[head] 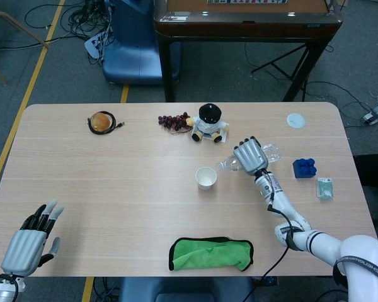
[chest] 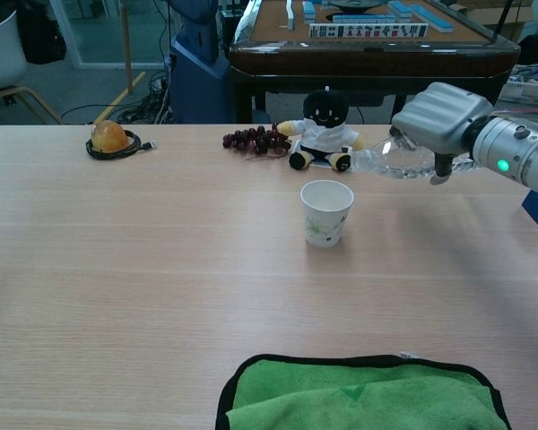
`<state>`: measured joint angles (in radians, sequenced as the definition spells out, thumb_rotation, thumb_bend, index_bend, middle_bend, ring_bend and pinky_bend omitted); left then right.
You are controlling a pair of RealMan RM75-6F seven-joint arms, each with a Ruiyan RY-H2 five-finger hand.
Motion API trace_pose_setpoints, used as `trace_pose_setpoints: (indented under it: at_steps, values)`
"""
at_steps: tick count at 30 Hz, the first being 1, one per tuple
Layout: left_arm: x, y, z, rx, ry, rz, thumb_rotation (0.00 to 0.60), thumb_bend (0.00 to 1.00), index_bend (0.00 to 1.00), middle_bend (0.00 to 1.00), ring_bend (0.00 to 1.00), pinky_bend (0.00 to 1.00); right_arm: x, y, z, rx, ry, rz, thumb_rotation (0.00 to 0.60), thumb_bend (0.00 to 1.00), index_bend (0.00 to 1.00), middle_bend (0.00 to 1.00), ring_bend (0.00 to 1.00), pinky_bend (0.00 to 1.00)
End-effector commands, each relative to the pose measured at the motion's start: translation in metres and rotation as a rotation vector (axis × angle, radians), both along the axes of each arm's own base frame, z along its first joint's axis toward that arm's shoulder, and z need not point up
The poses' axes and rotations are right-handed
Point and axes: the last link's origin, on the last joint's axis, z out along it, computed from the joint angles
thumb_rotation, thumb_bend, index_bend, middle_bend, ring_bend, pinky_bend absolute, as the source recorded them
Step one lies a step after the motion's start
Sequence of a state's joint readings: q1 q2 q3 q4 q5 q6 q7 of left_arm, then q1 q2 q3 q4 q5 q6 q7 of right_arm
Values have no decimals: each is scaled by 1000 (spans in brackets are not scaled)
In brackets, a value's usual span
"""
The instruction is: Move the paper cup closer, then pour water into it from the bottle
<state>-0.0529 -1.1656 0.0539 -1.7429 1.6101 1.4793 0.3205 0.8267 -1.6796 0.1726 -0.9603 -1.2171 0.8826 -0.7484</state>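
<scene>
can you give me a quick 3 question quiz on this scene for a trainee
1. True or false: the right hand holds the clear plastic bottle tilted on its side, mouth toward the white paper cup.
2. Which lies nearest the robot's table edge? A) bunch of dark red grapes B) green cloth with black trim C) blue toy block
3. Fill in: the left hand holds ____, its fingers spread.

Key: 1 true; 2 B; 3 nothing.
</scene>
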Motion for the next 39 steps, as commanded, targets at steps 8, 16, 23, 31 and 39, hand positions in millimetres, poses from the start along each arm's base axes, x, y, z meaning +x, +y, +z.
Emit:
trace_pose_setpoints:
  at_steps: [8, 16, 23, 31, 39]
  values:
    - [0, 0, 2, 3, -5, 1, 600, 449, 0, 0, 0, 163, 13, 0, -7, -5, 85, 55, 600, 166, 631, 620, 556, 644]
    - [0, 0, 2, 2, -5, 2, 600, 449, 0, 0, 0, 163, 17, 0, -8, -17, 143, 89, 600, 167, 631, 620, 556, 644]
    - [1, 0, 2, 2, -5, 3, 600, 449, 0, 0, 0, 163, 21, 0, -7, -26, 174, 106, 600, 167, 631, 620, 556, 644]
    - [1, 0, 3, 2, -5, 4, 600, 449, 0, 0, 0, 163, 25, 2, -7, -35, 196, 129, 600, 167, 631, 620, 556, 644]
    - [1, 0, 4, 6, -6, 6, 600, 450, 0, 0, 0, 163, 27, 2, -7, -41, 206, 137, 600, 167, 631, 620, 556, 644]
